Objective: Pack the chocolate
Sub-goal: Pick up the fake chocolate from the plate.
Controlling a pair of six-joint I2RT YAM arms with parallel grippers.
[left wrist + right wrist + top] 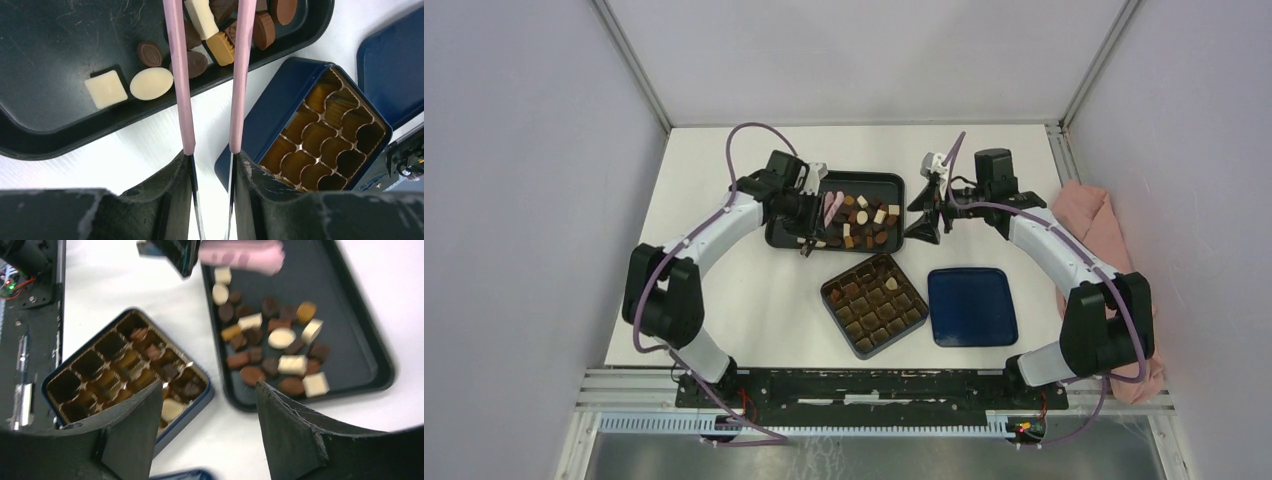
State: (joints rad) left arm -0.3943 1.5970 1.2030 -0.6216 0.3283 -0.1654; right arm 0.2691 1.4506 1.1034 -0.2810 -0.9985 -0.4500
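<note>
Left wrist view: my left gripper (212, 167) is clamped on the pink tweezers (181, 75), whose slim tines stand apart over the chocolate (151, 83) lying loose in the scuffed black tray (50, 45). I should straddle one piece squarely and squeeze gently, since the glossy ovals look slippery. The right gripper (210, 435) hangs spread and empty. The box (265, 110) has crinkled gold cells, some already filled.

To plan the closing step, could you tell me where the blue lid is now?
In the top view, the blue lid lies flat on the table, right of centre, immediately right of the compartmented box.
</note>
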